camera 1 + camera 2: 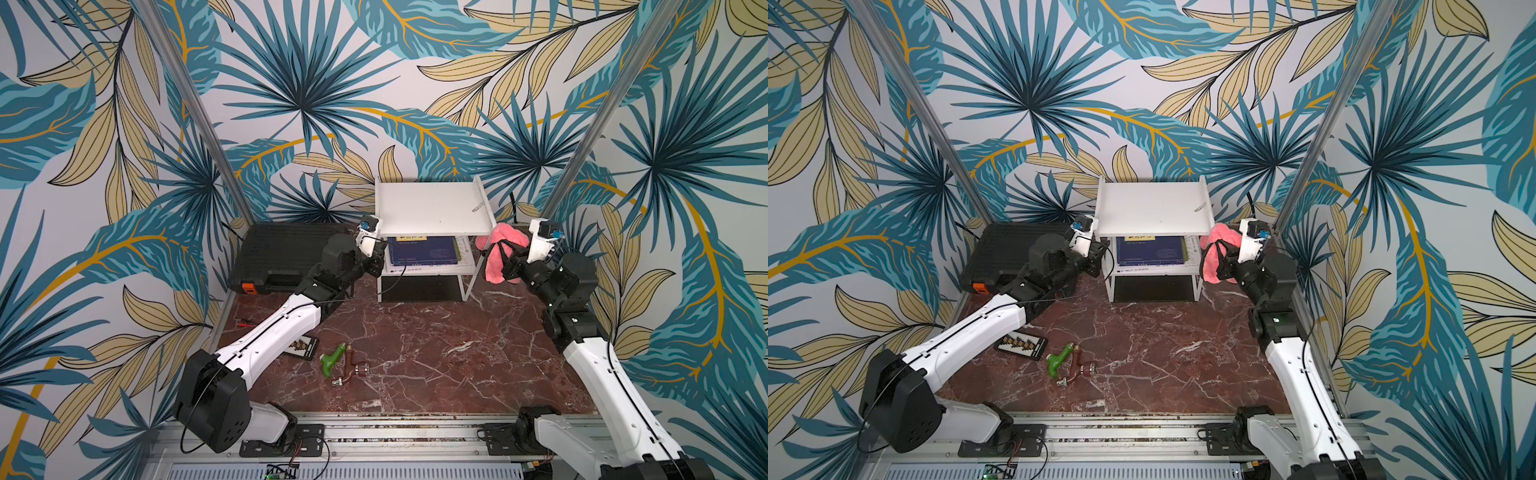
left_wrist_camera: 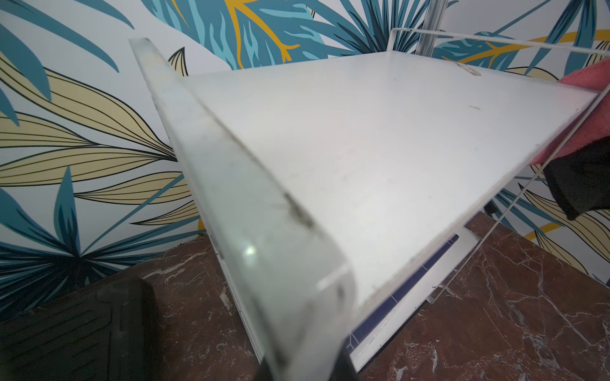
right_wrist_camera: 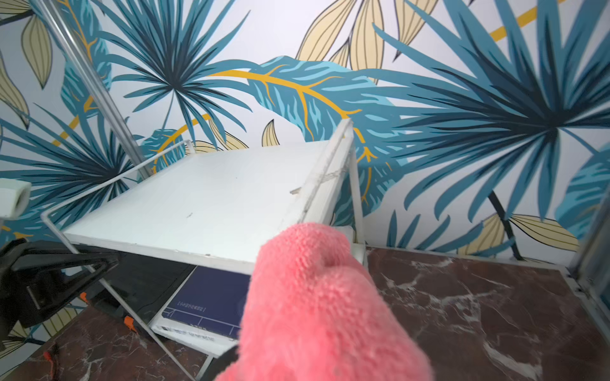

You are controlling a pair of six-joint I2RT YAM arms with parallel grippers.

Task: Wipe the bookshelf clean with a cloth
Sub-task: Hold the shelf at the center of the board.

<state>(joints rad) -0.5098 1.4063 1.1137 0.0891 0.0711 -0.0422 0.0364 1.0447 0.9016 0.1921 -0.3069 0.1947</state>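
L claw (image 1: 376, 261): pinched narrow on bookshelf (image 1: 432, 208) left side lip, front end.
R claw (image 1: 510, 266): clamped on cloth (image 1: 505, 237), bunched, off the counter (image 1: 436, 353).
cloth pos: just beside top board's front-right corner; contact unclear.
bookshelf pos: upright at back of counter, by wall; black toolcase (image 1: 282, 257) to its left; blue book (image 1: 424, 249) on lower tier.

Both arms outstretched, left gripper (image 1: 379, 262) and right gripper (image 1: 510, 266) closed.

White arm shells (image 1: 270, 332), black joints (image 1: 212, 399), thin black cables (image 1: 182, 434).
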